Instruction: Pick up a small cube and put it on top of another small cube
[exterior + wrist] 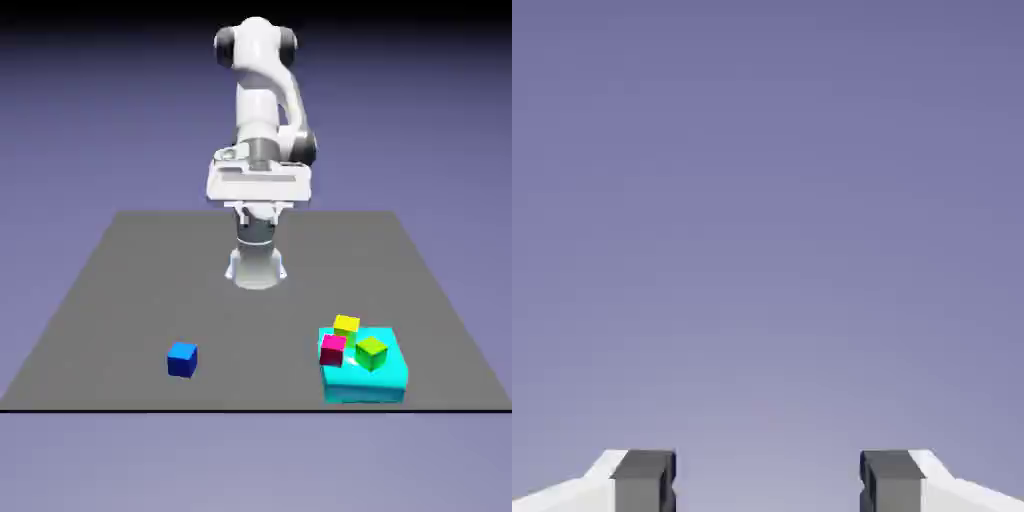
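The small blue cube (182,359) sits alone on the grey table (120,290), toward the exterior view's left front. My gripper (257,196) hangs high over the table's far side, close to the robot's base and well away from the cube. In the hand view the two grey fingertips (644,480) stand apart with only the blue-violet backdrop between them, so the gripper (768,482) is open and holds nothing. No cube shows in the hand view.
A flat cyan block (365,380) lies at the exterior view's right front. On it sit a magenta cube (332,349), a yellow cube (346,324) and a green cube (371,352), close together.
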Available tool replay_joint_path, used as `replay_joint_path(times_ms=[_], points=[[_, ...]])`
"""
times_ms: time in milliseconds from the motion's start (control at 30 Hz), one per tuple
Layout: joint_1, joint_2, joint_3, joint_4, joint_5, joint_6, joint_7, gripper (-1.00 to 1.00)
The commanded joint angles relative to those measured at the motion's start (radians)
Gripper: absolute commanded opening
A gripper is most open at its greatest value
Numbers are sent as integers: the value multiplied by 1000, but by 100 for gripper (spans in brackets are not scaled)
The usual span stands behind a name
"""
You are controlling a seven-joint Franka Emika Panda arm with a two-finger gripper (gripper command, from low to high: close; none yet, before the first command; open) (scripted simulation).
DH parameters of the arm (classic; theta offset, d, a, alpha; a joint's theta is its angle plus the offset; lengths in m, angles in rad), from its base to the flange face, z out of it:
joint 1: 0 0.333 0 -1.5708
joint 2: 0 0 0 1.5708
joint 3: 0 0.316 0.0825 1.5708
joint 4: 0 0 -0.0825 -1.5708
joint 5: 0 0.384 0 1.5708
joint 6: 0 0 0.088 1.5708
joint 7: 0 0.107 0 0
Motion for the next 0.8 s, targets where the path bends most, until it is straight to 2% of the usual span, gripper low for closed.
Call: replay_joint_path(times_ms=[0, 767], points=[[13, 26, -23, 8, -6, -8, -44, 0], [315, 622, -540, 180, -149, -200, -1044, 0]])
